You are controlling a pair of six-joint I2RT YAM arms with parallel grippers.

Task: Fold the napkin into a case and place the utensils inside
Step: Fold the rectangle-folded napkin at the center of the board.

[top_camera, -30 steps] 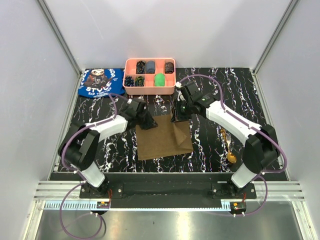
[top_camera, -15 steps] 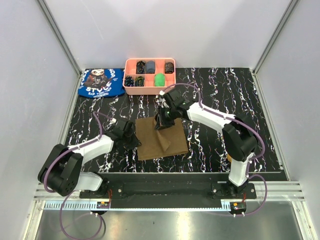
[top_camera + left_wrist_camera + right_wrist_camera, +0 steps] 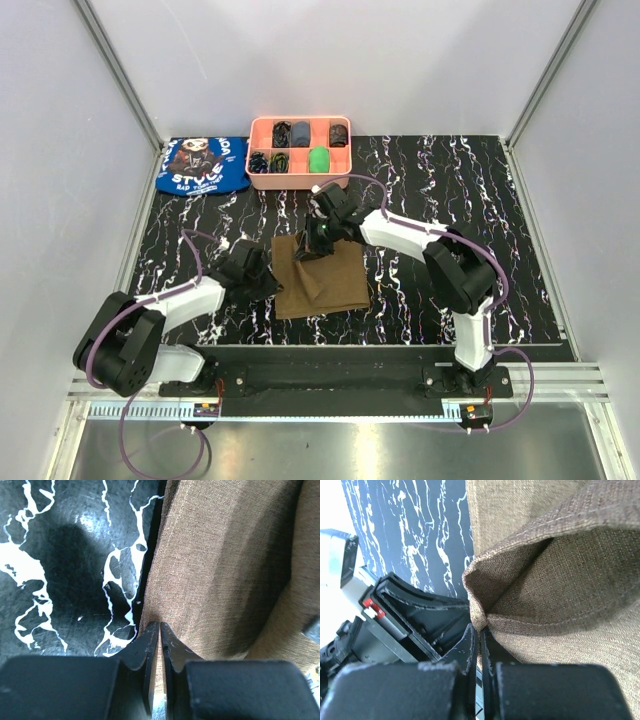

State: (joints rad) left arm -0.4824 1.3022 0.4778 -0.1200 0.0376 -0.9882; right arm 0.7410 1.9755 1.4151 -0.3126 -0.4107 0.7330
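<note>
Showing the napkin (image 3: 330, 285), a limp, light cloth lying centrally on the table (image 3: 520, 200), judged best pinched at hems and corners: its left hem is touched by the shut, empty left gripper (image 3: 159, 626), its raised corner clamped in the right gripper (image 3: 481, 630).

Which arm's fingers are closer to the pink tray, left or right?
Right. The right fingers pinch a lifted napkin corner just in front of the pink tray; the left fingers touch the napkin's left edge, farther toward the near side.

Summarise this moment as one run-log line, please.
step: folding napkin | left gripper: shut, empty, at napkin's left edge | right gripper: shut on raised napkin corner
</note>
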